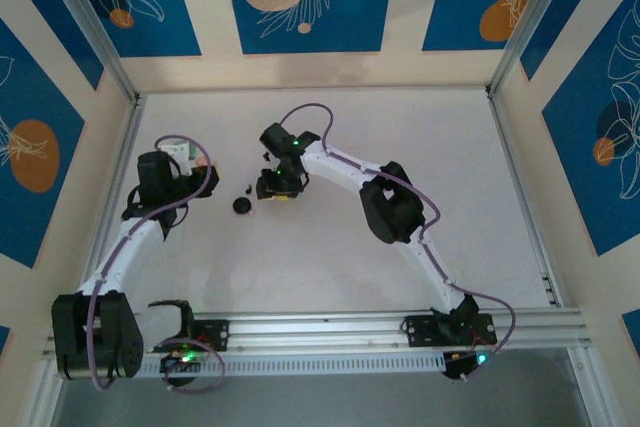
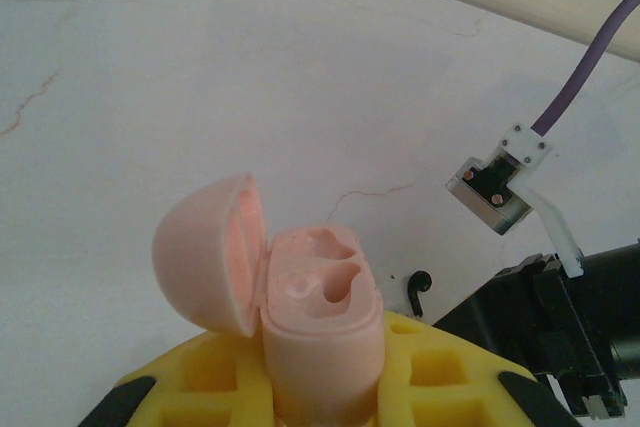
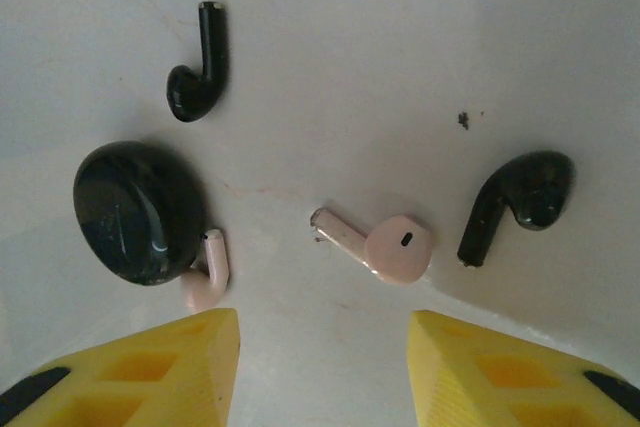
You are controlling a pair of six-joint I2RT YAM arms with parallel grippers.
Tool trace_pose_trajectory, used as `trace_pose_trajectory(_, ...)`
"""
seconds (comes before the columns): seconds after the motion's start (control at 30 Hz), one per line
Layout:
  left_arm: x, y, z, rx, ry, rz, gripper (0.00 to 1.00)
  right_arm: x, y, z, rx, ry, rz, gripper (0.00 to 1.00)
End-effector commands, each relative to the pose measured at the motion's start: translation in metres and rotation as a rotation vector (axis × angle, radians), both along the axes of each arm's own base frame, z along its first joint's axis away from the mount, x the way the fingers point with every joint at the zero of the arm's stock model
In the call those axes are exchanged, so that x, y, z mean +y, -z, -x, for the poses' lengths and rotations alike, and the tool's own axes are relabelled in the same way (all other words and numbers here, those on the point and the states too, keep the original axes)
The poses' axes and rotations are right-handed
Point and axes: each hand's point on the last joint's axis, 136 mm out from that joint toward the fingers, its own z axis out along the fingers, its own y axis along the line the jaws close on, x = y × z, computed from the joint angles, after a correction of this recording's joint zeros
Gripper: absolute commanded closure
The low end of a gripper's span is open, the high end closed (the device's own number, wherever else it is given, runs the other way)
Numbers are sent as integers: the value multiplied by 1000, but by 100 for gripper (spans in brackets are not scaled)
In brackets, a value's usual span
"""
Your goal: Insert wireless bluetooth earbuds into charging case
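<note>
Two arms are out over the white tabletop (image 1: 450,147), so biggest stuff first. The left gripper (image 2: 320,382) is clamped on the pink charging case (image 2: 322,322), holding it upright with the lid flipped open and both sockets empty.

Over by the right arm there's a round black disc (image 3: 140,212) with four little buds lying loose around it. One black earbud (image 3: 195,82) lies above the disc, and the other black earbud (image 3: 525,192) is well apart from it on the far side. One pink earbud (image 3: 385,245) sits in the middle, and a second pink earbud (image 3: 208,282) is tucked against the disc.

The good thing is that the middle pink one sits pretty much in line with the gap of the right gripper (image 3: 325,347), so a straight drop probably grabs the right colour. The black ones look tiny and slick too, so an off-centre pinch could flick one away across the tabletop.

The right gripper hangs above all this with its fingers spread, nothing between them and touching nothing.
</note>
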Motion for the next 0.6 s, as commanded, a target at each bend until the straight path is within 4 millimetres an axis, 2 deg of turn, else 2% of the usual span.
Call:
trace_pose_trajectory(0.0, 1, 1, -1, 2, -3, 27, 82, -6, 6, -4, 6, 32, 29, 54)
trace_pose_trajectory(0.33, -1, -4, -2, -7, 10, 35, 82, -14, 21, -16, -46, 43, 84, 58)
trace_pose_trajectory(0.57, -1, -8, -2, -15, 12, 33, 82, -10, 25, -21, -61, 43, 71, 63)
